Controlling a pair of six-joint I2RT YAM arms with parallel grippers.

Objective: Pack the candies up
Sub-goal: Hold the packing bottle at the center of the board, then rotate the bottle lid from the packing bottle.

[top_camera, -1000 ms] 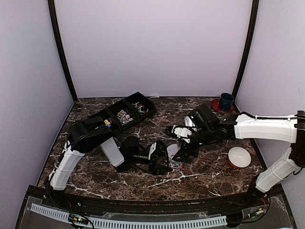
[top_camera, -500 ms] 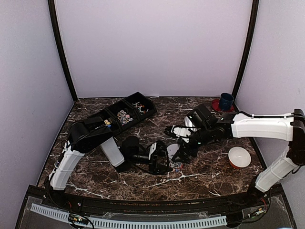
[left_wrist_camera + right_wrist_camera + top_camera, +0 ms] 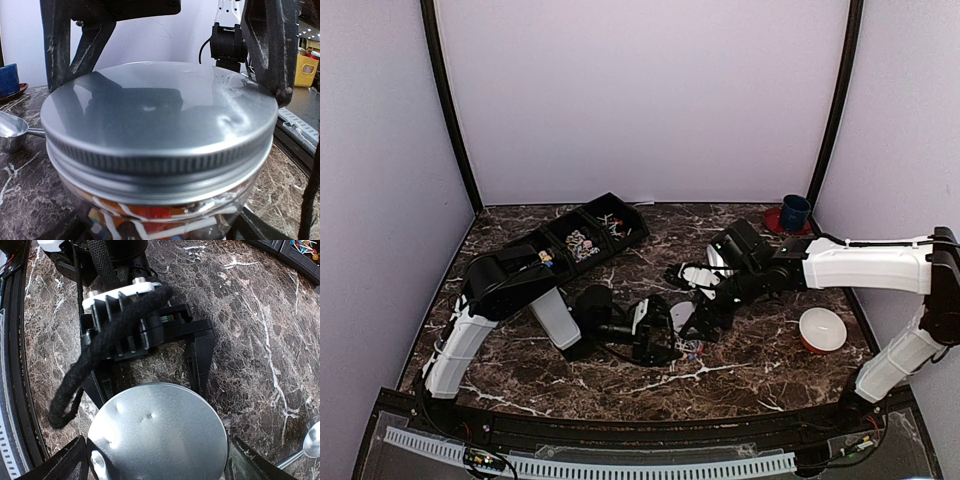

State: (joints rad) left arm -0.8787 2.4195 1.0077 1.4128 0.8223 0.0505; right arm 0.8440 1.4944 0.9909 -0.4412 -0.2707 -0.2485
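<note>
Dark marbled table (image 3: 770, 385), lilac walls (image 3: 640, 100): your left claw (image 3: 676, 334) pinches the lidded jar (image 3: 160, 145), right claw (image 3: 157, 460) spread astride; candies (image 3: 150, 220) inside barely show.

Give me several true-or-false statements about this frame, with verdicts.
1. The jar has its lid on. True.
2. The left end effector holds the jar. True.
3. The scoop lies in the bowl. False: it lies on the table beside the jar.
4. The tray holds nothing. False: candies lie in it.
</note>
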